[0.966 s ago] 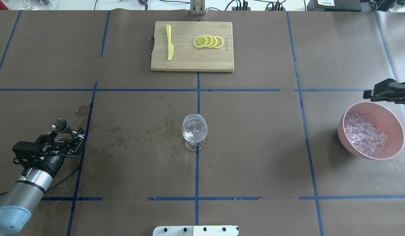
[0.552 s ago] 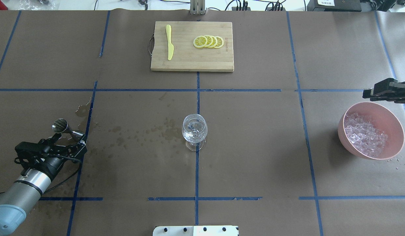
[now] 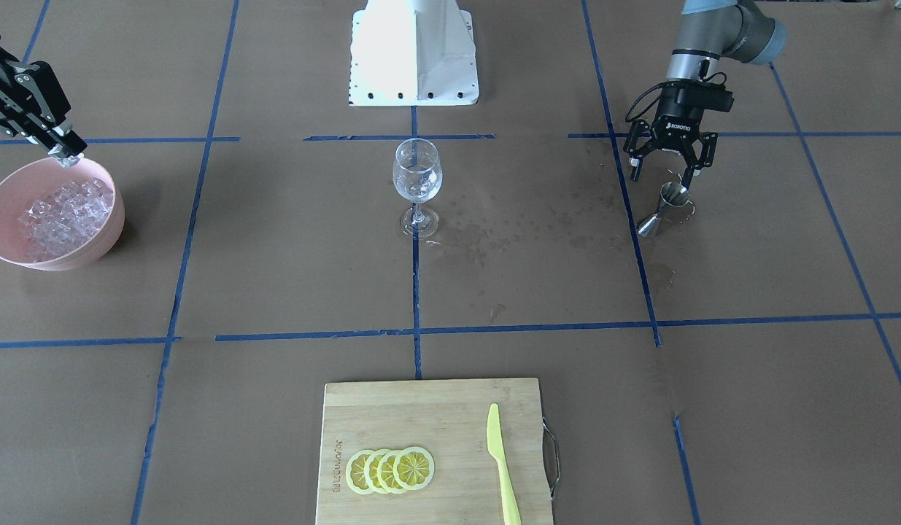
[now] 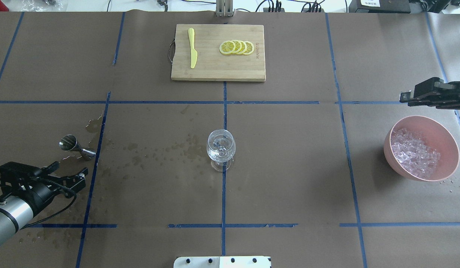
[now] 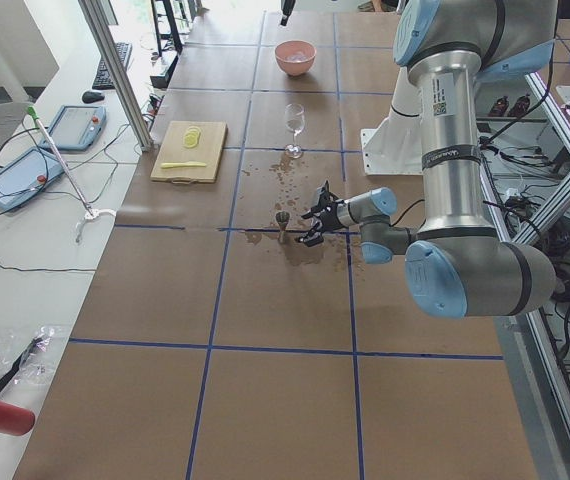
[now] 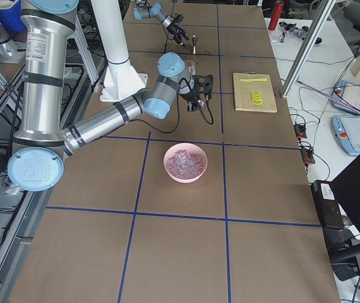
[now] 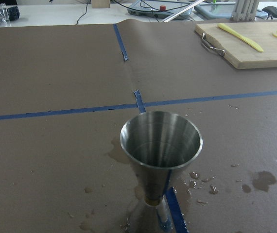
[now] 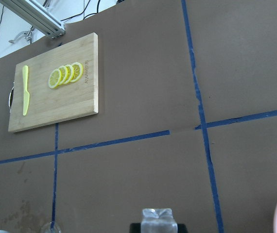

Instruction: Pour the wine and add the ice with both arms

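A stemmed wine glass [image 4: 221, 149] [image 3: 416, 175] stands at the table's centre with a little clear wine [image 4: 220, 146] in its bowl. A steel jigger [image 4: 71, 143] [image 7: 160, 155] stands upright on wet paper at the left. My left gripper [image 4: 67, 174] [image 3: 666, 169] is open and empty, apart from the jigger, on the robot's side of it. A pink bowl [image 4: 423, 118] [image 3: 71, 259] at the right holds the ice [image 4: 414, 152] [image 3: 60, 211]. My right gripper [image 4: 404, 98] [image 3: 65, 153] hangs beyond the bowl's far rim, shut on one ice cube [image 8: 159, 221].
A wooden cutting board [image 4: 215, 69] at the far middle carries a yellow knife [image 4: 192, 48] and several lemon slices [image 4: 237, 47]. Wet splashes [image 4: 159, 152] darken the paper between jigger and glass. The white base block [image 3: 414, 51] sits at the near edge.
My left gripper let go of the jigger and drew back toward the robot, leaving it standing. My right gripper shifted left and a little farther from the bowl with its cube.
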{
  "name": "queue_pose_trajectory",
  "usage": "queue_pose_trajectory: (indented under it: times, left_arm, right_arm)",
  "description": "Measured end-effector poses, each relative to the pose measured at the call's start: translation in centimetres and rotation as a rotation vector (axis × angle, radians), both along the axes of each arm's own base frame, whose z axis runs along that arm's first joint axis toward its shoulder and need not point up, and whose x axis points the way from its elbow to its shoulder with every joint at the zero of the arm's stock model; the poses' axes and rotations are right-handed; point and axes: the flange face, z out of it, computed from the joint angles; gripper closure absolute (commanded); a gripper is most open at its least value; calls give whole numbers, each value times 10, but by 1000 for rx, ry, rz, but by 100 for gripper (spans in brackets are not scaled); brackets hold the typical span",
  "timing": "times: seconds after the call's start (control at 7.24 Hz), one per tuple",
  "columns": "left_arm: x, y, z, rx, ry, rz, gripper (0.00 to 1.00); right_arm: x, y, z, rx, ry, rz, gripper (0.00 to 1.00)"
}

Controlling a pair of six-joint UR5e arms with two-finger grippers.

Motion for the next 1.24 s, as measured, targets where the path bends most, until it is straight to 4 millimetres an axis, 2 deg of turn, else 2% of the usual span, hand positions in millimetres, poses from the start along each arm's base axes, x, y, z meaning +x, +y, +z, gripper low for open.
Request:
queue_pose_trajectory:
  times: [0.14, 0.41, 0.83, 0.97, 1.24]
  left_arm:
    - [-6, 6, -4, -34, -10, 62, 0]
    - [-21, 21, -30, -109, -41, 185, 0]
    - [-27, 37, -76, -226, -92, 351, 0]
    - [-31, 37, -81, -262, -95, 398, 0]
    - [-49, 21, -85, -283, -124, 453, 0]
  right_arm:
    - [-8, -4, -15, 6, -28, -6, 100]
    - [-35, -8, -48, 24, -81, -39, 100]
    - [-94, -11, -92, 36, -146, -105, 100]
    - [-118, -12, -107, 40, -163, -111, 100]
    - [-167, -12, -149, 31, -170, -117, 100]
